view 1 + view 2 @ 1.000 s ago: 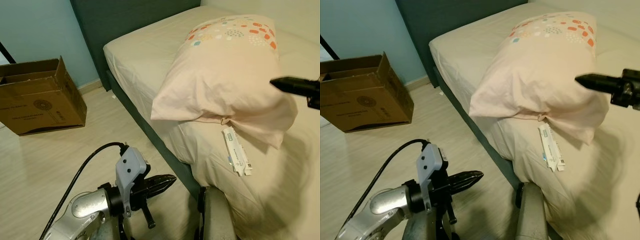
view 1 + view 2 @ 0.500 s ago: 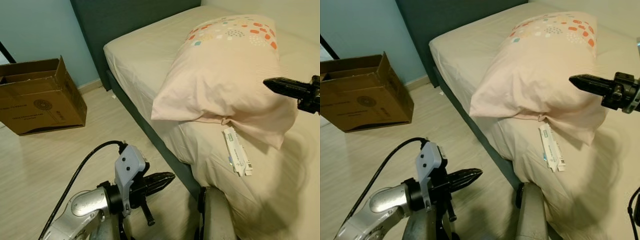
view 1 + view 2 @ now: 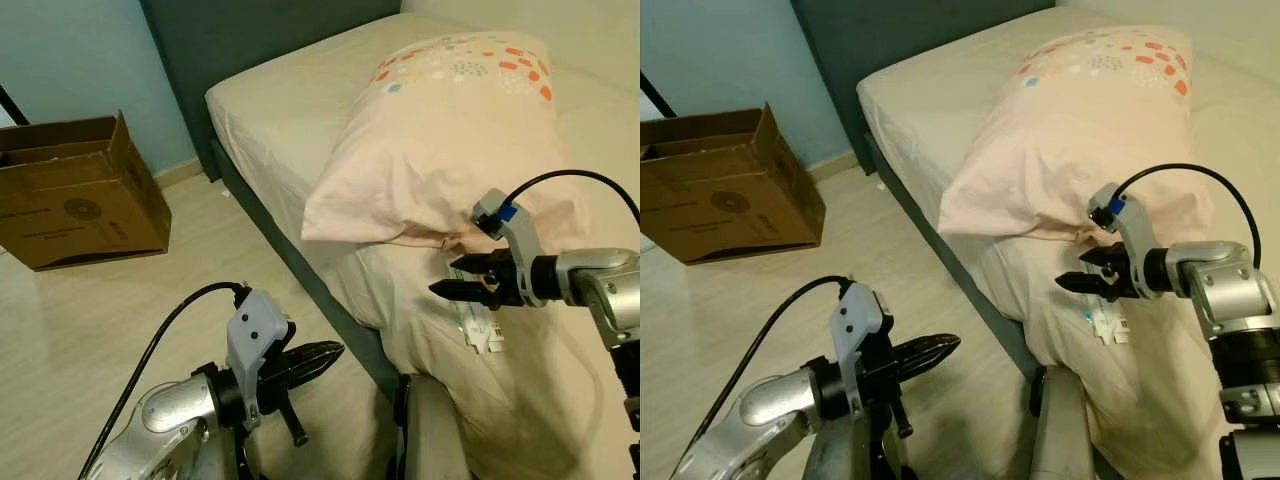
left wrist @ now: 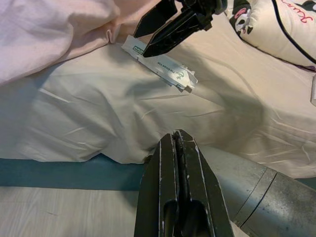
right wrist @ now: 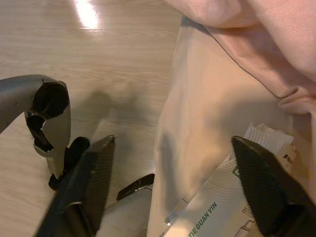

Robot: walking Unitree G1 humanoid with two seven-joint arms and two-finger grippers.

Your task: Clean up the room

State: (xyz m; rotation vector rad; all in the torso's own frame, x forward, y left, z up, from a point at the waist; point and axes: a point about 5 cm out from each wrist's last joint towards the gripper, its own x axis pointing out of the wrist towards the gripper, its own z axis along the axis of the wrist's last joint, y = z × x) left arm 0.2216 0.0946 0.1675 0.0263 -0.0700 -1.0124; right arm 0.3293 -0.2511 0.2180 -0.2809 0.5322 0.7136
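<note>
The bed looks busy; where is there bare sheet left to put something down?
Bare sheet lies on the bed between the headboard and the pillow. It is crowded below the pillow, where the right gripper hovers with open fingers over the flat white package.

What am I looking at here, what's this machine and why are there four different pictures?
It is a walking humanoid robot tidying a bedroom. Two pictures come from cameras in its head, looking down; two come from cameras on its wrists. The right gripper, fingers open, hangs just above a flat white packet lying on the bed, beside a pink pillow. It holds nothing. The left gripper is shut and empty, low over the wooden floor. A cardboard box stands by the blue wall.
</note>
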